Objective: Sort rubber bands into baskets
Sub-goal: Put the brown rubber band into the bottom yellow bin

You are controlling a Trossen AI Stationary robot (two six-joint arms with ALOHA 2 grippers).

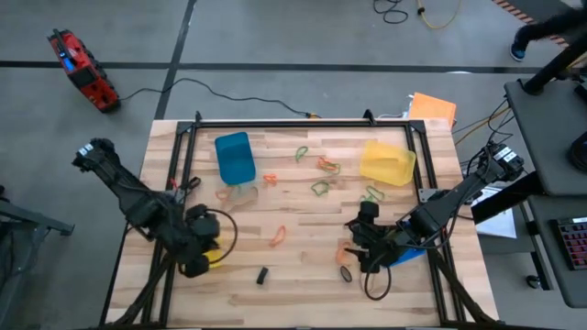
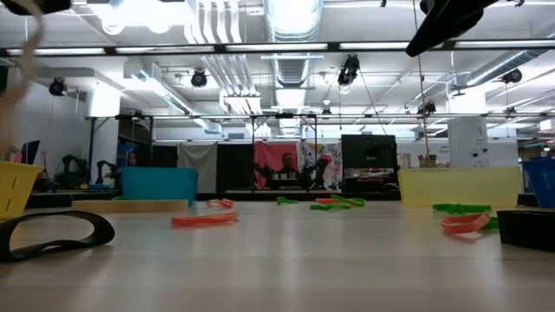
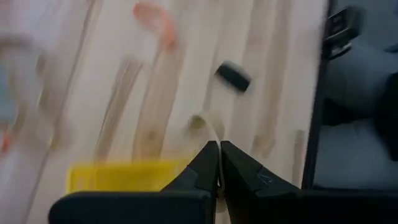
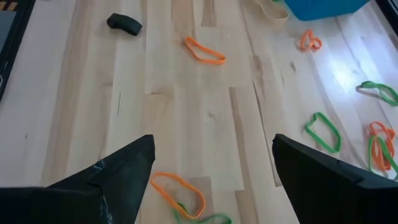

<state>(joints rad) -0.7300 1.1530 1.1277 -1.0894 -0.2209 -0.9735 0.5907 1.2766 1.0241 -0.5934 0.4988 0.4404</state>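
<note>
- High view, near left: the left gripper (image 1: 209, 249) is hovering over a yellow basket (image 1: 213, 258) at the table's near-left part; in the left wrist view its fingers (image 3: 205, 163) are pressed together, pinching what looks like a thin tan band (image 3: 211, 127) above that basket (image 3: 118, 176).
- Near right: the right gripper (image 1: 359, 246) is poised with its jaws spread wide and empty over an orange band (image 4: 180, 191) and a green band (image 4: 208, 218), apparently lining up a pick; a blue basket (image 1: 408, 254) is sitting just beside this arm.
- Near centre: a small black piece (image 1: 262, 274) is lying between the arms.
- Middle: loose orange bands (image 1: 277, 236) and green bands (image 1: 320, 188) are lying scattered on the wooden table (image 1: 303, 293).
- Far: a second blue basket (image 1: 235, 158) and a second yellow basket (image 1: 386, 163) are standing well apart.
- Progress: judging by the many bands still lying loose, sorting is at an early or middle stage; basket contents cannot be told.
</note>
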